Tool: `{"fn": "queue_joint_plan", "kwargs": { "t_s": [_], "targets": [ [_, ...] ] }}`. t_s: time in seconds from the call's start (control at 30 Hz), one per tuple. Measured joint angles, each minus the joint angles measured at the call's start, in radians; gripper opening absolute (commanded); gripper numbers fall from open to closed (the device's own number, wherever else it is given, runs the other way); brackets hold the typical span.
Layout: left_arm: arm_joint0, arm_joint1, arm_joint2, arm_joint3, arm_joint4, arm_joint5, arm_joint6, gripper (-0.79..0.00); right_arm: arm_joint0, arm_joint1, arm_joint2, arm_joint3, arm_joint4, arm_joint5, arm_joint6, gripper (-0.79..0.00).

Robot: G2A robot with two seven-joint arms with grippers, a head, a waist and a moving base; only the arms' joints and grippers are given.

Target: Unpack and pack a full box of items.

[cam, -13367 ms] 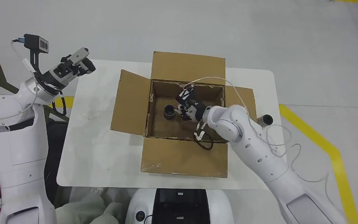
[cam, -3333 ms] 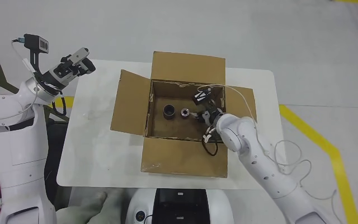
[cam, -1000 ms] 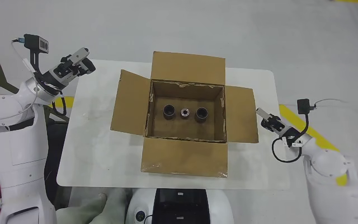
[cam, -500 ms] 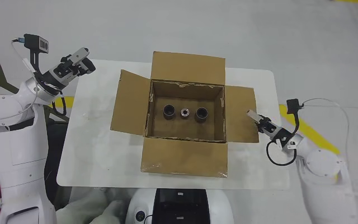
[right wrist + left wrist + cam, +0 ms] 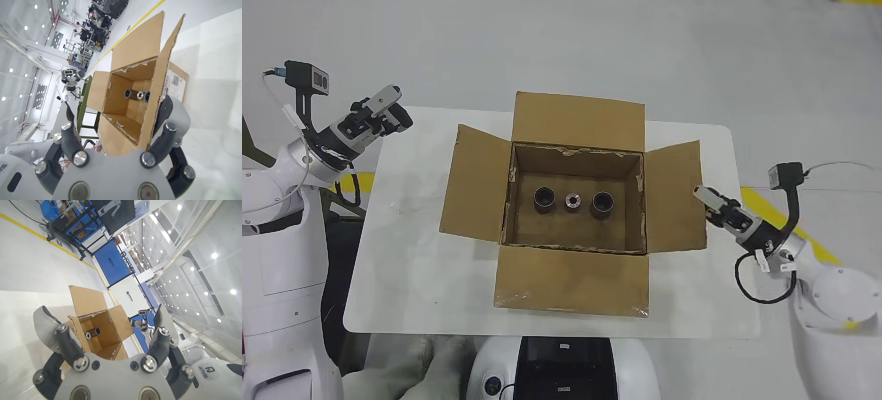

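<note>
The cardboard box [image 5: 572, 272] sits open mid-tabletop [image 5: 412, 260], three metal cylinders [image 5: 573, 202] in a row on its floor. The right claw [image 5: 703, 194], spread open, straddles the raised right flap [image 5: 675, 200]. The left claw [image 5: 399, 107] hangs open over the far-left corner.

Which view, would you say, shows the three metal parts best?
Top view: all three metal parts show fully, in a row. Right wrist view: a flap clips one. Left wrist view: two show.

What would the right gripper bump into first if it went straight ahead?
Most likely the raised right flap of the cardboard box, which stands ahead of the right gripper, between its open fingers. It may already be touching.
</note>
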Motion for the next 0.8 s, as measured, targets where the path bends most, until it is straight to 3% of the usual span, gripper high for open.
{"fn": "queue_joint_plan", "kwargs": {
  "t_s": [0.43, 0.67, 0.8],
  "targets": [
    [0.0, 0.0, 0.0, 0.0, 0.0, 0.0, 0.0, 0.0, 0.098, 0.001, -0.154, -0.051, -0.03, -0.007, 0.012, 0.0],
    [0.0, 0.0, 0.0, 0.0, 0.0, 0.0, 0.0, 0.0, 0.187, -0.008, -0.33, -0.001, -0.111, 0.013, 0.006, 0.0],
    [0.0, 0.0, 0.0, 0.0, 0.0, 0.0, 0.0, 0.0, 0.18, -0.008, -0.381, 0.009, -0.144, -0.002, 0.013, 0.0]
  ]
}}
